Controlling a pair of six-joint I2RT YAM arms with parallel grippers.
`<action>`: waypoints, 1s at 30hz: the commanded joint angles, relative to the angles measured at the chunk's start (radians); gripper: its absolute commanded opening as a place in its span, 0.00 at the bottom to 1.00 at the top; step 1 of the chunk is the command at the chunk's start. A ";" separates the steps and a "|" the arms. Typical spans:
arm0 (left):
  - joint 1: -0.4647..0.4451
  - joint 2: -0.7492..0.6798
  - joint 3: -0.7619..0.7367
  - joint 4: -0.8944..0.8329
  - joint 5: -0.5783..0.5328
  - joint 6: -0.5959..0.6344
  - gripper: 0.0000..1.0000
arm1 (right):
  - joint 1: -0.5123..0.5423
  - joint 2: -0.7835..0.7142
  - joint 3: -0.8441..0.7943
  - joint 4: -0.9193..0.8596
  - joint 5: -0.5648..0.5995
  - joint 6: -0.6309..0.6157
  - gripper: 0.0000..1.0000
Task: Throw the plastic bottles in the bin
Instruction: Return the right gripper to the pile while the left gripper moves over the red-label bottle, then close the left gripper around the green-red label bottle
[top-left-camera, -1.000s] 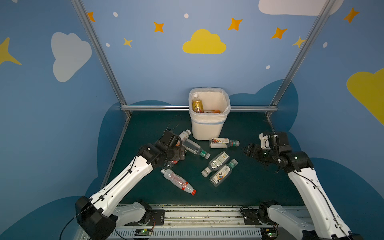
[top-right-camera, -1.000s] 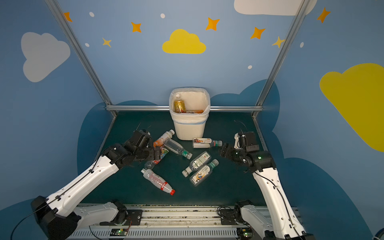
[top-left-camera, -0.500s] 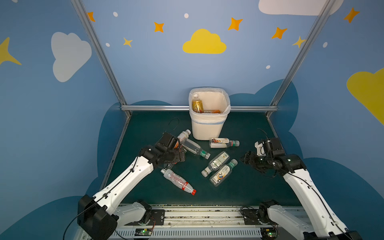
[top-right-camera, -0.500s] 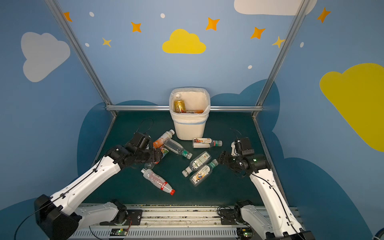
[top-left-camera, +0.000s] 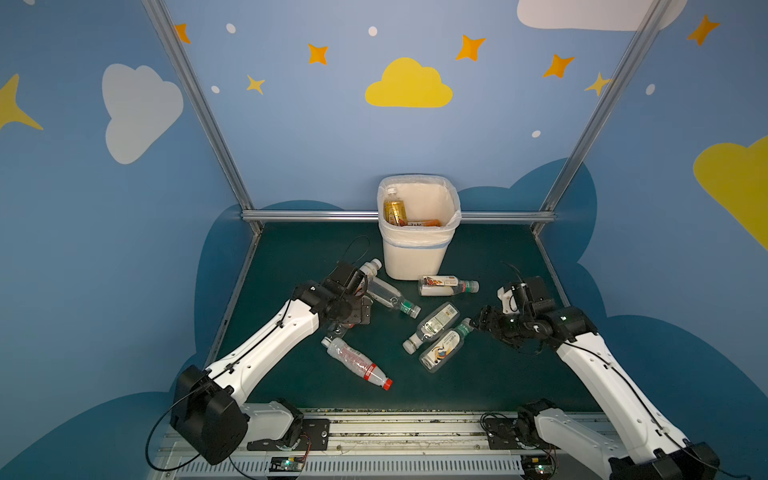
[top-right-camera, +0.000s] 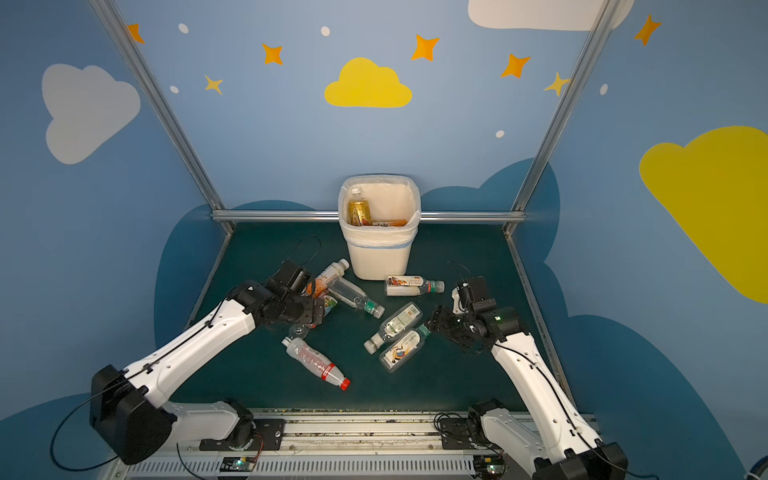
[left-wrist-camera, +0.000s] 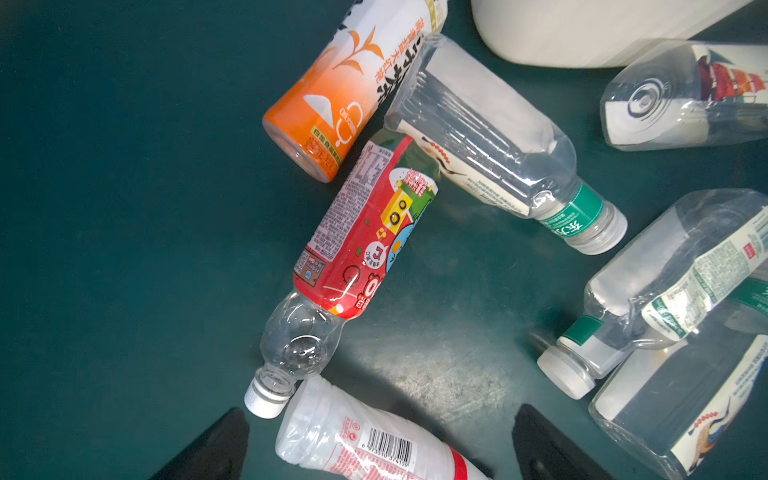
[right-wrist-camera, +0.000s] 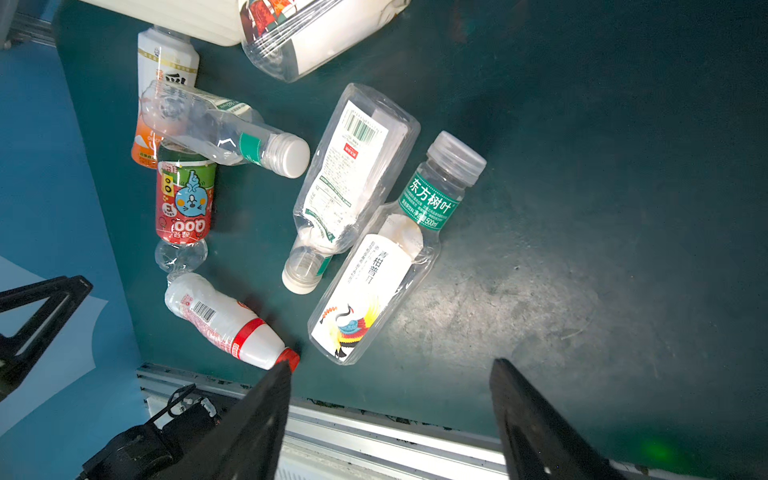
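Observation:
The cream-white bin (top-left-camera: 417, 253) stands at the back middle of the mat with a yellow-labelled bottle (top-left-camera: 394, 210) inside. Several plastic bottles lie in front of it: an orange-labelled one (left-wrist-camera: 345, 91), a clear one with a green band (top-left-camera: 390, 297), a red-labelled one (left-wrist-camera: 365, 232), a red-capped one (top-left-camera: 357, 365), a white-labelled one (top-left-camera: 444, 286), and two side by side (top-left-camera: 434, 326) (top-left-camera: 442, 349). My left gripper (top-left-camera: 360, 312) hangs open above the red-labelled and red-capped bottles. The right gripper (top-left-camera: 482, 321) is open and empty, just right of the green-necked bottle (right-wrist-camera: 374, 282).
Aluminium frame rails run along the mat's back (top-left-camera: 316, 215) and sides. The metal base rail (top-left-camera: 395, 432) lies along the front edge. Blue walls enclose the cell. Bare green mat (top-left-camera: 498, 374) lies right of the bottle pair.
The right arm has come left and down toward the two middle bottles, its jaws narrowing a little. The left gripper has shifted slightly forward over the red-labelled bottle. The bottles lie as before.

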 joint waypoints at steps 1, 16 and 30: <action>0.010 0.025 0.017 -0.015 -0.014 0.033 1.00 | 0.012 -0.002 -0.002 0.012 0.002 0.013 0.76; 0.068 0.138 0.029 0.015 0.038 0.129 0.95 | 0.035 -0.012 -0.006 0.011 0.005 0.019 0.76; 0.159 0.296 0.074 0.051 0.142 0.256 0.93 | 0.036 -0.050 -0.009 -0.016 0.028 0.028 0.77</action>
